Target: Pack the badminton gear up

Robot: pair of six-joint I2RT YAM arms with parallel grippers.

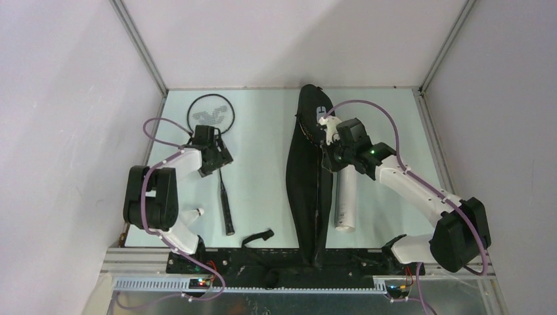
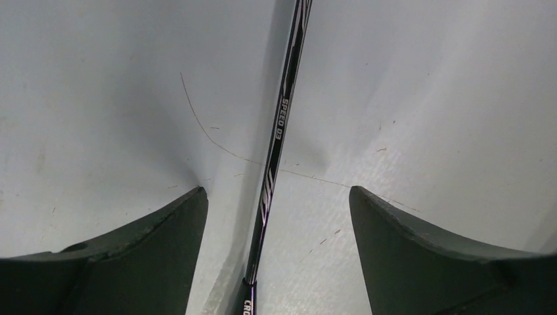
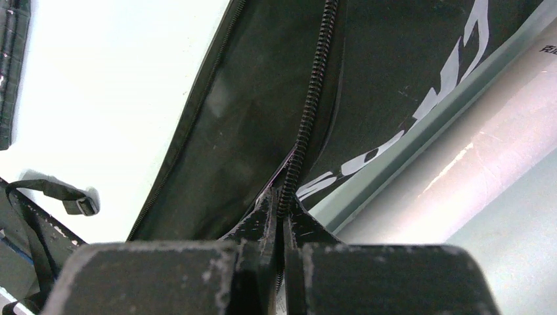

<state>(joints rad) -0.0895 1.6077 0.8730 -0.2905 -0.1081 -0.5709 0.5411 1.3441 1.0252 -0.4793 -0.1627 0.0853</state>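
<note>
One thin black racket [image 1: 223, 187] [image 2: 279, 125] is visible, flat on the pale green bench [image 1: 263, 170], with its hoop at 11 o'clock and its grip toward 7. The left tool [image 1: 211, 156] [image 2: 277, 190] sits over its shaft with fingers spread, one on each side, neither touching the shaft. One small white feather shuttlecock [image 1: 195, 213] lies at 8 o'clock, just beside the left arm. One long black fabric racket bag [image 1: 305, 177] [image 3: 249, 111] with white lettering runs from 12 to 6 down the bench centre. The right tool [image 1: 333, 141] [image 3: 284, 207] is pressed together, pinching the bag's zipper edge toward the 12 end. One long white cylindrical tube [image 1: 346, 203] [image 3: 473, 157] lies just beside the bag on its 3 o'clock side, partly under the right arm. One loose black webbing strap [image 1: 259, 237] [image 3: 59, 193] lies at 6 o'clock, between the racket grip and the bag.
</note>
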